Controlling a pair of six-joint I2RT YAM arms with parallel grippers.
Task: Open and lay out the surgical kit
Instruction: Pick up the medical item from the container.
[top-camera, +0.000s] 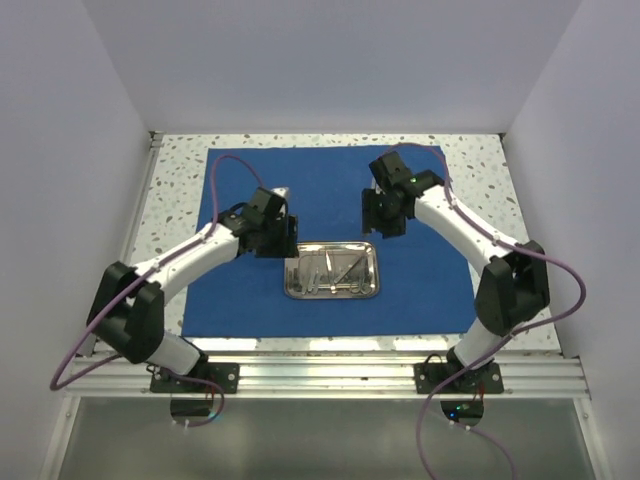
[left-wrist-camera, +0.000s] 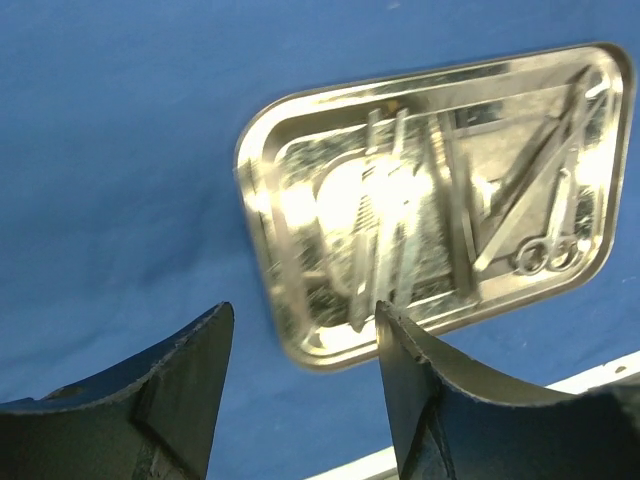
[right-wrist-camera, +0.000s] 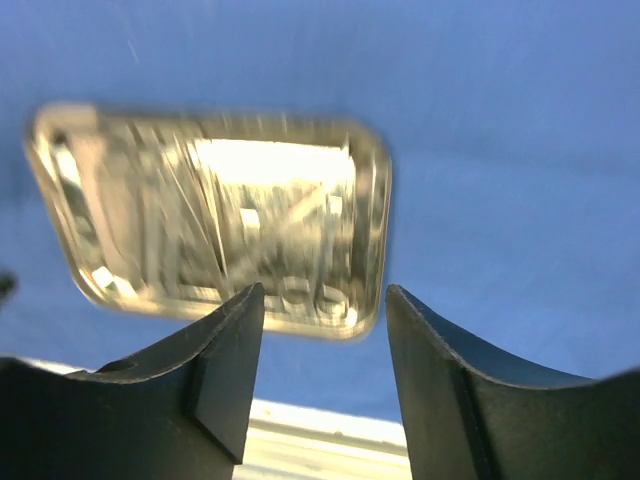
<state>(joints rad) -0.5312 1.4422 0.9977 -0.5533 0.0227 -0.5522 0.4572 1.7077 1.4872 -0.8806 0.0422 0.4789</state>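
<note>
Royal-blue cloth wrap (top-camera: 250, 290) is spread flat as base. Shiny rectangular steel tray (top-camera: 330, 296) is centred on it, slender silver instruments (top-camera: 335, 272) inside. Left gripper (left-wrist-camera: 305, 320) and right gripper (right-wrist-camera: 325, 300) are held parted and empty beside the tray, likely for picking.

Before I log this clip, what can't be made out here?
Top view: instruments in the tray are too small to count or name.
Right wrist view: tray contents blurred and washed by glare.
Left wrist view: a finger of the left tool hides part of the tray's rim; glare merges middle instruments.
</note>
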